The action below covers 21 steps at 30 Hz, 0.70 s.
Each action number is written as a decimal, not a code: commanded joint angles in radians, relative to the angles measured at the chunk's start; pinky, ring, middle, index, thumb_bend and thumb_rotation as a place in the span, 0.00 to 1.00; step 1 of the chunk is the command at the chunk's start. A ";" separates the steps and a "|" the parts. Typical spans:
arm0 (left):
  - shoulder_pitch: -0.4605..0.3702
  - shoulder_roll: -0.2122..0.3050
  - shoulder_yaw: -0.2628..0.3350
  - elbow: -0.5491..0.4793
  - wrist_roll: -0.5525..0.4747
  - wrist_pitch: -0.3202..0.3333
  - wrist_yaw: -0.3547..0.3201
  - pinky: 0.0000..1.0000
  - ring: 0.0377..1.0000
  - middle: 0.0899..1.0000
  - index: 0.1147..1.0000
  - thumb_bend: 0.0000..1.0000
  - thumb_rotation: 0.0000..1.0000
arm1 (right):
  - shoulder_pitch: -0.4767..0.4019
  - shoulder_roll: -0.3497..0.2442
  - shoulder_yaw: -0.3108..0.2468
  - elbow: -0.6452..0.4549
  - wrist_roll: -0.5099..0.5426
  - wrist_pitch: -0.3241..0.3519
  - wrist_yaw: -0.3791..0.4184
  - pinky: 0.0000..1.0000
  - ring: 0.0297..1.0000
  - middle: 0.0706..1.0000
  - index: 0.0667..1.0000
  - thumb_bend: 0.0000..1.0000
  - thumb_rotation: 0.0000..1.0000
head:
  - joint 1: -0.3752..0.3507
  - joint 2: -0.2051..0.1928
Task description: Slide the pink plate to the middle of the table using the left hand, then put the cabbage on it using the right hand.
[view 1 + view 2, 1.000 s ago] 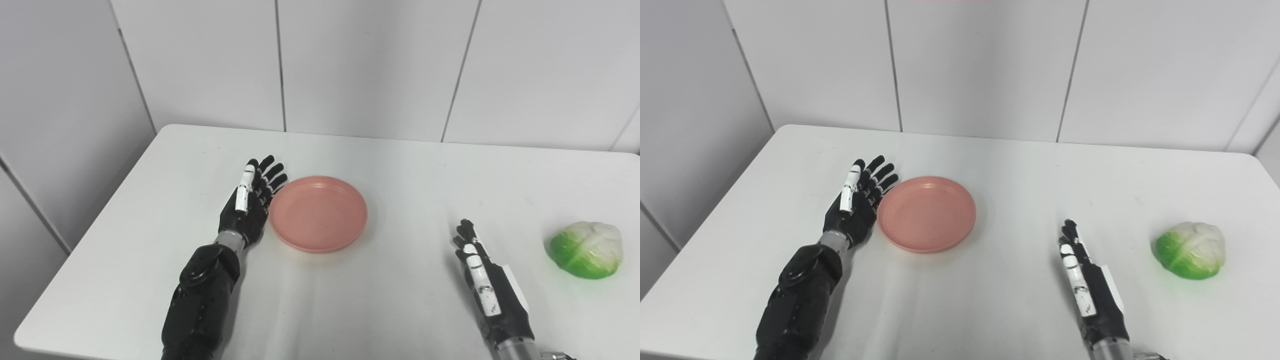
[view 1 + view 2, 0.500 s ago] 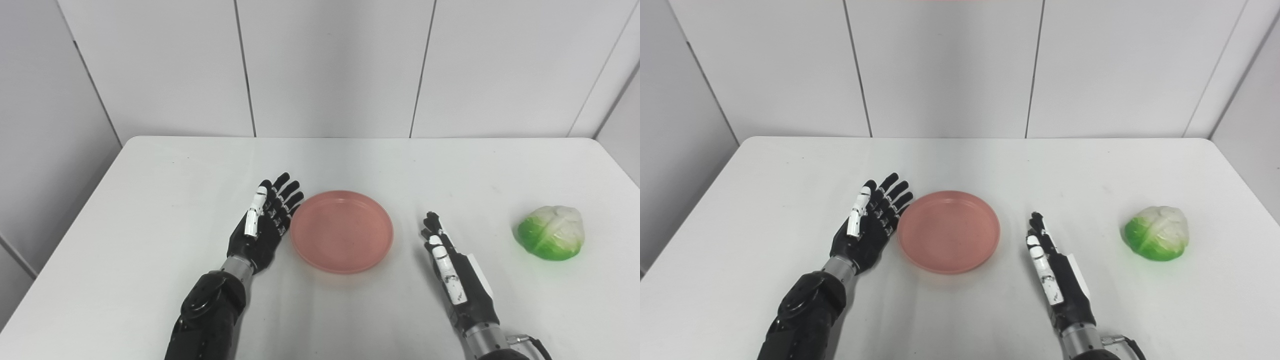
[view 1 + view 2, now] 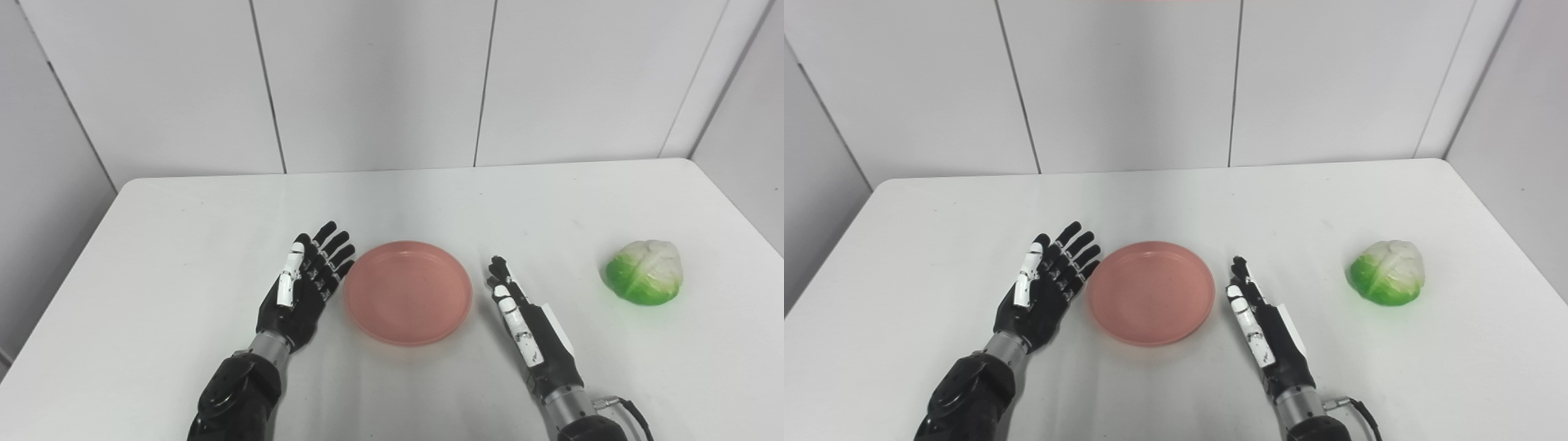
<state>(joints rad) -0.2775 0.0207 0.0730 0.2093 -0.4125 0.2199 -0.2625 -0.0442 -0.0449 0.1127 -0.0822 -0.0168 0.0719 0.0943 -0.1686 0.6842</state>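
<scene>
Found round pink plastic plate [image 3: 408, 291] between left hand [image 3: 303, 291] and right hand [image 3: 530, 334], both open and empty. Noted green-white cabbage [image 3: 645, 271] well right of right hand, on white counter [image 3: 184, 257].

The left hand [image 3: 303, 288] lies flat and empty, palm turned inward toward the other hand, fingers [image 3: 331, 245] straight, spread a little and pointing away from the body and slightly right. Its black forearm rises from the bottom edge. The right hand [image 3: 530, 327] stands on edge, palm facing the left hand, fingers [image 3: 499, 275] straight and together, holding nothing, its silver wrist with a cable just behind it
</scene>
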 commanded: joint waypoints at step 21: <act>0.017 0.067 0.033 0.194 -0.020 -0.078 -0.129 0.92 0.92 0.92 0.91 0.47 0.99 | -0.130 -0.055 -0.035 -0.194 -0.401 0.041 -0.122 0.84 0.89 0.91 0.93 0.85 0.80 | -0.229 -0.041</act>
<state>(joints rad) -0.3032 0.0725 0.0975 0.3287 -0.4400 0.1264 -0.3994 -0.1306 -0.0931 0.0905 -0.2294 -0.4052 0.0898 -0.0211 -0.3973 0.6443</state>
